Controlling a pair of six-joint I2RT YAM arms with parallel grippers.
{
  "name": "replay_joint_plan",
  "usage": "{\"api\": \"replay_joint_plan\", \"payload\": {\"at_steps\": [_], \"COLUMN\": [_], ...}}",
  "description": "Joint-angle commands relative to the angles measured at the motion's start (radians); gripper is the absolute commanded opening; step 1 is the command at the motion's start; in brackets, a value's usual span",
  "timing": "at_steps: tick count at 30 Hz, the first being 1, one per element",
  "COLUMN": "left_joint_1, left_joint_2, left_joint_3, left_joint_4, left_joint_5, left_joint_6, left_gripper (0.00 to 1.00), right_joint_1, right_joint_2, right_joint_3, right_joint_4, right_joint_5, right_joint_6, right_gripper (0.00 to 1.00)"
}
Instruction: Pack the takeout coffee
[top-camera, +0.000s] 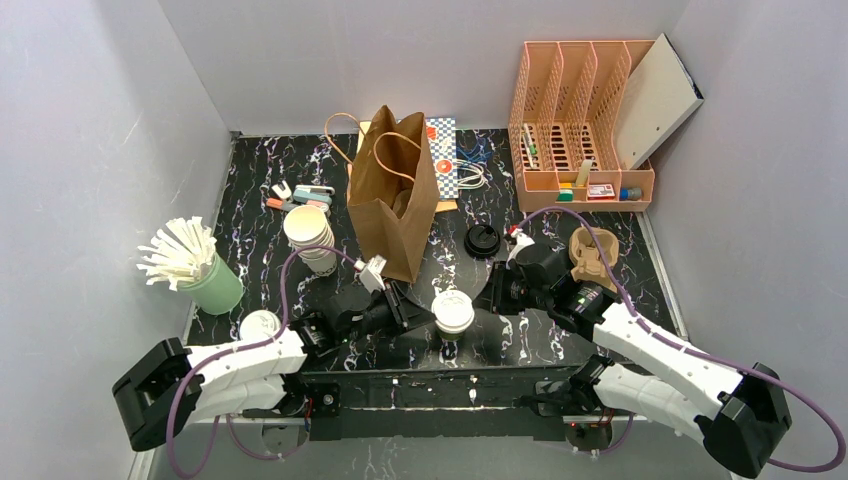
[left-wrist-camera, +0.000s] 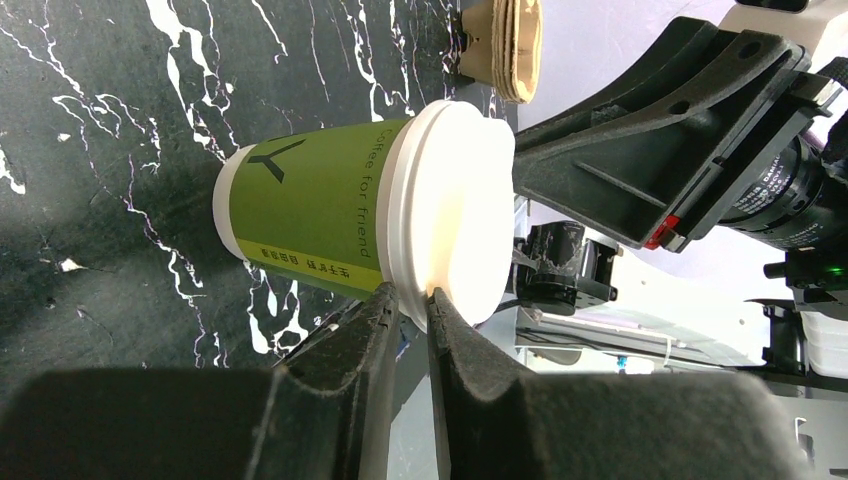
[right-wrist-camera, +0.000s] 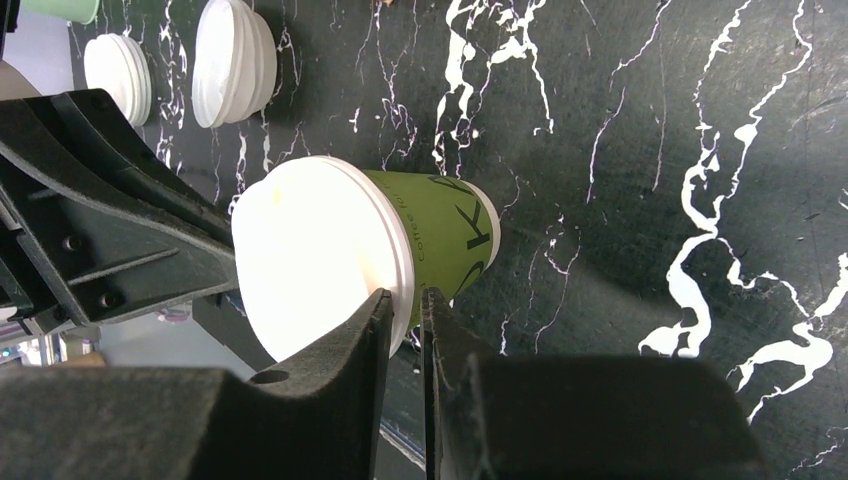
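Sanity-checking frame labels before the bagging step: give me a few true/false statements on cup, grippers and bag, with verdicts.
1. The green cup stands on the table with its white lid on. True.
2. The green cup is inside the paper bag. False: it stands on the table, outside the bag.
3. The left gripper and right gripper both pinch the lid's rim, from opposite sides. True.
4. The black lid caps the green cup. False: it lies loose on the table, right of the bag.
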Motion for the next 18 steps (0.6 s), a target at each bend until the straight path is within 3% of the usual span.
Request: {"api": "replay_joint_plan", "payload": {"at_steps": [1, 7, 13, 18], "left_joint_1": [-0.007, -0.006, -0.006, -0.006], "left_joint_2": [0.096, 0.057, -0.049, -0.088], "left_joint_3": [-0.06, -0.045, 0.094, 0.165], "left_joint_4": [-0.244, -0.249, -0.423, -0.513], "left_joint_5": [-0.068, -0.068, -0.132, -0.151], "left_joint_6": [0.071, 0.072, 0.119, 0.145], "left_gripper": [0.14, 0.16, 0.28, 0.31], "right_joint_1": [0.019, 0.003, -0.022, -0.03], "right_joint_2": [0.042, 0.044, 0.112, 0.111], "right_joint_3": [-0.043, 0.0, 0.039, 0.077], "right_joint_4": [-0.019, -0.02, 0.023, 0.029], "right_joint_5": [-0.06, -0.027, -0.014, 0.033], "right_joint_6": [-0.004, -0.027, -0.072, -0.117], "right_gripper": [0.26, 0.26, 0.26, 0.31]}}
